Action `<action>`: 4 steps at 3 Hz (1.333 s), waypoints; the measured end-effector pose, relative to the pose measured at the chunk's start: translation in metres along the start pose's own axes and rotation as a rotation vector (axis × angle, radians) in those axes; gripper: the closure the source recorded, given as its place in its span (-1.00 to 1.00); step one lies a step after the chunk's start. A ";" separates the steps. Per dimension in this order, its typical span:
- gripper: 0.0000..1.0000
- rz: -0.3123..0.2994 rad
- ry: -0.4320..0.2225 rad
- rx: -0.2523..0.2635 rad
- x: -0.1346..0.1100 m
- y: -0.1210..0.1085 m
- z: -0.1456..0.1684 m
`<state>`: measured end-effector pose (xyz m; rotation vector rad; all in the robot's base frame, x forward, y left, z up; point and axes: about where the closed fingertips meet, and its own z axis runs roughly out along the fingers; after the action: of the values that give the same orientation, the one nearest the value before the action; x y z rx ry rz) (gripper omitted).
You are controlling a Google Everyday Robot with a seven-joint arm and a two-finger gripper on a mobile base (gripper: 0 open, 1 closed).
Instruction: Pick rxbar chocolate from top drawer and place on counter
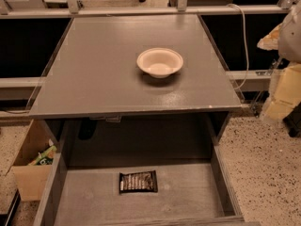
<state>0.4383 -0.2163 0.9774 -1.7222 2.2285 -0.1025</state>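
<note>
The rxbar chocolate point(138, 181), a small dark wrapper with white lettering, lies flat on the bottom of the top drawer point(54, 187), near the middle. The drawer is pulled open below the counter's front edge. The counter point(108, 74) is a wide grey tabletop above it. My gripper is in view in the camera view; nothing holds or touches the bar.
A white bowl point(160, 62) stands on the counter right of centre. A cardboard box point(29, 173) with colourful packets sits on the floor to the left of the drawer. My open right gripper is at the right edge. A cable point(245, 41) hangs behind the counter.
</note>
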 end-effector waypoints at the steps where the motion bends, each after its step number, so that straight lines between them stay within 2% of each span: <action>1: -1.00 0.000 0.000 0.000 0.000 0.000 0.000; 2: -1.00 -0.005 -0.024 0.018 0.002 0.011 -0.001; 3: -1.00 -0.028 -0.114 0.022 0.000 0.039 0.013; 4: -1.00 -0.050 -0.295 -0.035 -0.014 0.090 0.067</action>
<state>0.3770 -0.1691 0.8947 -1.6872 1.9851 0.1697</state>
